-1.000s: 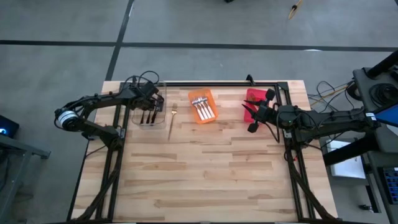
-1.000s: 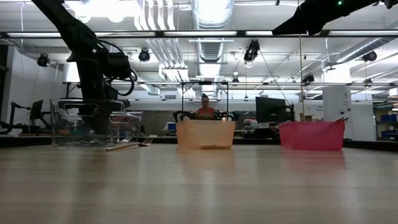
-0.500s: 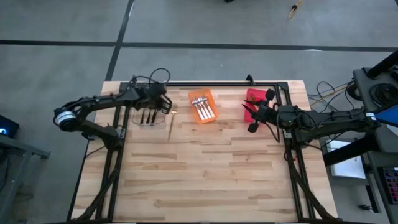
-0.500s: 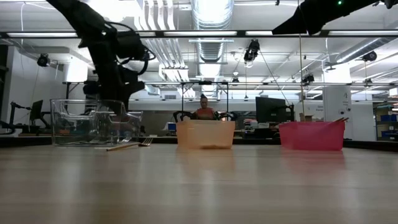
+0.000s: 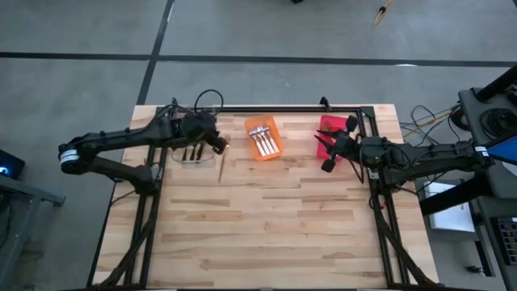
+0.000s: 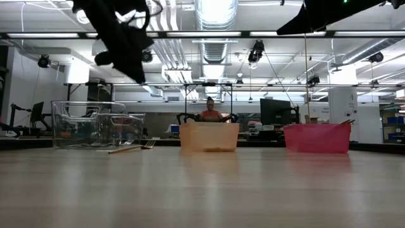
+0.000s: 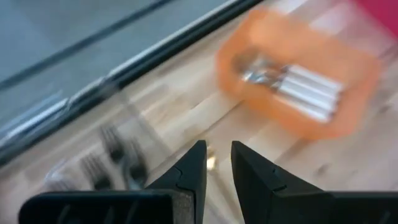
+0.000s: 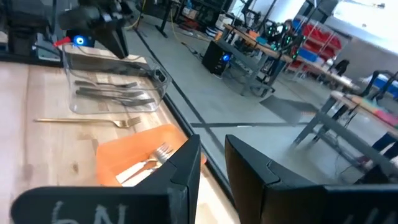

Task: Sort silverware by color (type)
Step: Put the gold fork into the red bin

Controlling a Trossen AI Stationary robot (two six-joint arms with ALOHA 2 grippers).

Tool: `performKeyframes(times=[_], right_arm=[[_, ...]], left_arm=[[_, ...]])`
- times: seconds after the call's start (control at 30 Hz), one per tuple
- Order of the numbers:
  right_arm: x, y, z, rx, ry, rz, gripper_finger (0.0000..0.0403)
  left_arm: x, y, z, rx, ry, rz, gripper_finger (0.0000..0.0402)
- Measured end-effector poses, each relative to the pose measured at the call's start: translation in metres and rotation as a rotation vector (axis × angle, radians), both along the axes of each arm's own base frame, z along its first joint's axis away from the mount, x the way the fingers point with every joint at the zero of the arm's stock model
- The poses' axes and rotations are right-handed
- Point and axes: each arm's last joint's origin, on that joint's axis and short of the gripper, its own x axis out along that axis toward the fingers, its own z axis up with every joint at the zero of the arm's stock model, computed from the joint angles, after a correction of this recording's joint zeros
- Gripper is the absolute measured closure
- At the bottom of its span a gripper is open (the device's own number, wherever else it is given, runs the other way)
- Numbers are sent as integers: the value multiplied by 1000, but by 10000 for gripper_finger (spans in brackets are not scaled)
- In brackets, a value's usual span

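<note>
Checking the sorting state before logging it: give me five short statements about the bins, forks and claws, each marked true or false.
1. A slim gold fork lies on the wooden table beside the clear plastic bin. True.
2. The orange rectangular bin holds dark metal forks. False: it holds silver forks with white handles.
3. The left claw grips the gold fork. False: nothing is between its fingers.
4. Dark forks lie in the clear bin. True.
5. The right claw is above the orange bin. False: it is by the red bin.

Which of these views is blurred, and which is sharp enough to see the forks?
Left wrist view: motion-smeared, so the orange bin and the dark forks look soft. Right wrist view: sharper, showing the gold fork on the table. Low view: bright ceiling lights, arm in silhouette.
</note>
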Motion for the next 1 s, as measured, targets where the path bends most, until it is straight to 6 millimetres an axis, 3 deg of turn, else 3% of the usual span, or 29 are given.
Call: performKeyframes(times=[0.17,0.43,0.6,0.8,1.0], right_arm=[[-1,0,-3,54,-8,-10,337],[0,2,-8,178,-52,27,337],[2,6,-30,264,-16,172,337],[1,6,-66,285,-53,175,337],[6,6,-73,267,-188,199,337]], left_arm=[[16,-27,16,86,-84,-90,345],[36,-74,15,99,-139,-294,345],[44,-91,14,83,-192,-357,345],[52,-110,6,28,-219,-376,345],[51,-134,-5,-126,-196,-412,345]])
